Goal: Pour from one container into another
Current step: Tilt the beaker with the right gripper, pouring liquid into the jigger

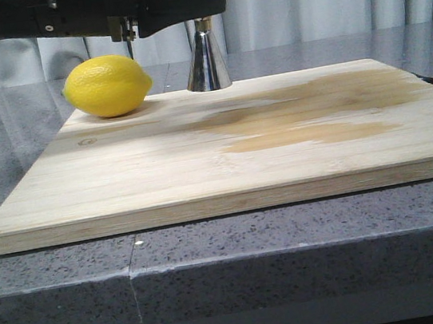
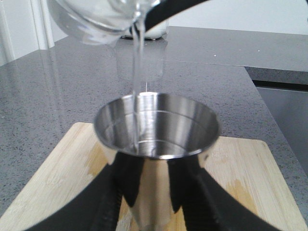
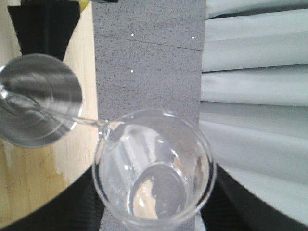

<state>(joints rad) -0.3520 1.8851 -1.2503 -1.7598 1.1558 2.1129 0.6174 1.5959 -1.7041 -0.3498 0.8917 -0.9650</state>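
In the left wrist view, my left gripper point(image 2: 153, 206) is shut on the upper cup of the steel jigger point(image 2: 178, 120), one black finger on each side. The jigger is held upright above the wooden board, its open cup facing up. Above it the clear glass beaker point(image 2: 96, 19) is tilted, and a thin stream of clear liquid point(image 2: 137, 62) falls into the cup. In the right wrist view, my right gripper point(image 3: 154, 211) is shut on the beaker point(image 3: 154, 168), whose spout reaches toward the jigger point(image 3: 38, 98). The front view shows only the jigger's lower cone point(image 1: 206, 63) under a black arm point(image 1: 82, 11).
A yellow lemon point(image 1: 107, 85) lies on the wooden cutting board point(image 1: 163, 185) just left of the jigger. A darker wet patch point(image 1: 315, 116) spreads over the board's right half. The board rests on a grey stone counter point(image 1: 292, 240), with pale curtains behind.
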